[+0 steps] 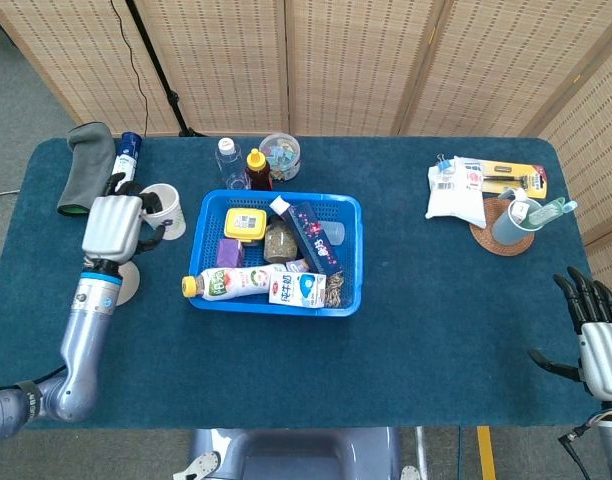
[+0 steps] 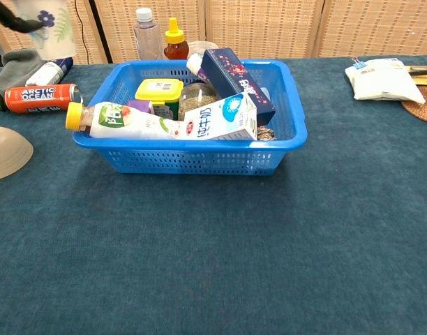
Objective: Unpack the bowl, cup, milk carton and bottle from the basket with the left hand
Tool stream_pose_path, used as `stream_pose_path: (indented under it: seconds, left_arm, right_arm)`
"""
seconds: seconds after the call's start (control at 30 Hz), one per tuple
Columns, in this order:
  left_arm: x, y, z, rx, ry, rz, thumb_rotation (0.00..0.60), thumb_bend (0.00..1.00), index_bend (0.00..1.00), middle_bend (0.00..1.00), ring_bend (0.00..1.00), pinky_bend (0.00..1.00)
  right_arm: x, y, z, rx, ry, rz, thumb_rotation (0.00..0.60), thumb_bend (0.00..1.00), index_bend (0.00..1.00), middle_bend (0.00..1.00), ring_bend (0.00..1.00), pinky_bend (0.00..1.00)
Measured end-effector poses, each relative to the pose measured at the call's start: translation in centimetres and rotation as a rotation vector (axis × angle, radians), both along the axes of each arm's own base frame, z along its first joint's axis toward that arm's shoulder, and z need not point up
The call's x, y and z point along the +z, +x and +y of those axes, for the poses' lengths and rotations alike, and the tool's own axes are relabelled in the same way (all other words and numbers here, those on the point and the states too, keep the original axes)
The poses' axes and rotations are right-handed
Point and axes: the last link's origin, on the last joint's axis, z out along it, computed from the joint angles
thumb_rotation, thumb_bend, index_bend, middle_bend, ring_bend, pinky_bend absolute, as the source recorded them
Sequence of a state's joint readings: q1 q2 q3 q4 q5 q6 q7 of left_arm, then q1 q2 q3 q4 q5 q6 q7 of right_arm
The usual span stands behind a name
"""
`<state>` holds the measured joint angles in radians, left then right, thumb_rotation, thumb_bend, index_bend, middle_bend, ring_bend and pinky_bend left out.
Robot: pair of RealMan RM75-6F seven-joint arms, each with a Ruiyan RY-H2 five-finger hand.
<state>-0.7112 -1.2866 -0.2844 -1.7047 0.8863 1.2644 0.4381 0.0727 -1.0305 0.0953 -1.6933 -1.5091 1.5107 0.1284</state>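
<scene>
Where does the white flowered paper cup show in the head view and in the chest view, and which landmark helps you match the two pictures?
Head view: the cup is in the left hand, left of the blue basket, outside it.
Chest view: the cup is at the top left corner, cut off by the frame.
Shared landmark: the grey sock, lying beside the cup.
</scene>
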Motion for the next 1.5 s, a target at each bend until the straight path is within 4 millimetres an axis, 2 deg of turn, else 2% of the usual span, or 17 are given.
stream_pose_path:
  seconds: [0.07, 0.1, 0.17, 0.23, 0.3, 0.33, 0.4, 0.53, 0.73, 0.93, 1.13, 1.3, 1.5]
  left_arm:
    - [0.1, -1.4, 0.1, 0.035, -0.003, 0.005, 0.6, 0.46, 0.73, 0.66, 0.27, 0.12]
    - [0.1, -2.0, 0.1, 0.051, -0.008, 0.007, 0.6, 0.45, 0.7, 0.61, 0.25, 0.12]
    - [-0.3, -3.3, 0.2, 0.084, -0.03, 0.01, 0.6, 0.43, 0.6, 0.44, 0.18, 0.11]
    - [-0.8, -4.3, 0.4, 0.106, -0.057, 0.014, 0.6, 0.4, 0.39, 0.23, 0.08, 0.09]
    - [-1.6, -5.3, 0.5, 0.126, -0.088, 0.01, 0.6, 0.36, 0.21, 0.1, 0.03, 0.08]
    - [-1.9, -5.6, 0.4, 0.134, -0.1, 0.009, 0.6, 0.34, 0.1, 0.03, 0.01, 0.06]
    - [-2.4, -6.1, 0.3, 0.148, -0.118, 0.016, 0.6, 0.29, 0.0, 0.0, 0.0, 0.02]
    - [-3.0, -6.4, 0.2, 0.157, -0.146, 0.027, 0.6, 0.21, 0.0, 0.0, 0.0, 0.0]
    - [-2.5, -5.5, -0.3, 0.101, -0.157, -0.022, 0.6, 0.19, 0.0, 0.0, 0.0, 0.0]
    - [-2.5, -2.9, -1.9, -0.018, -0.215, -0.077, 0.6, 0.11, 0.0, 0.0, 0.0, 0.0]
    - [-3.4, 0.5, -3.4, -0.129, -0.3, -0.109, 0.6, 0.06, 0.0, 0.0, 0.0, 0.0]
    - [-4.9, 2.7, -3.8, -0.221, -0.362, -0.143, 0.6, 0.06, 0.0, 0.0, 0.0, 0.0]
    - [-7.6, 4.7, -4.2, -0.284, -0.442, -0.198, 0.6, 0.06, 0.0, 0.0, 0.0, 0.0]
  right_arm:
    - [0.0, 0.0, 0.0, 0.001, 0.002, 0.001, 0.6, 0.0, 0.0, 0.0, 0.0, 0.0]
    - [-0.1, 0.1, 0.0, 0.002, 0.004, 0.002, 0.6, 0.0, 0.0, 0.0, 0.0, 0.0]
    - [-0.2, 0.1, 0.0, 0.003, 0.009, 0.005, 0.6, 0.0, 0.0, 0.0, 0.0, 0.0]
    - [-0.3, 0.2, 0.1, 0.004, 0.014, 0.004, 0.6, 0.0, 0.0, 0.0, 0.0, 0.0]
    - [-0.4, 0.2, 0.1, 0.004, 0.014, 0.004, 0.6, 0.0, 0.0, 0.0, 0.0, 0.0]
    - [-0.4, 0.2, 0.1, 0.003, 0.014, 0.005, 0.6, 0.0, 0.0, 0.0, 0.0, 0.0]
    - [-0.3, 0.2, 0.1, 0.003, 0.012, 0.006, 0.6, 0.0, 0.0, 0.0, 0.0, 0.0]
    - [-0.4, 0.1, 0.1, 0.0, 0.011, 0.008, 0.6, 0.0, 0.0, 0.0, 0.0, 0.0]
    - [-0.4, 0.2, 0.0, 0.002, 0.011, 0.005, 0.6, 0.0, 0.0, 0.0, 0.0, 0.0]
    - [-0.4, 0.2, 0.1, 0.007, 0.016, -0.008, 0.6, 0.0, 0.0, 0.0, 0.0, 0.0]
    - [-0.3, 0.2, 0.1, 0.009, 0.015, -0.012, 0.6, 0.0, 0.0, 0.0, 0.0, 0.0]
    - [-0.2, 0.1, 0.0, 0.005, 0.011, -0.01, 0.6, 0.0, 0.0, 0.0, 0.0, 0.0]
    - [-0.1, 0.1, 0.0, 0.006, 0.011, -0.009, 0.6, 0.0, 0.0, 0.0, 0.0, 0.0]
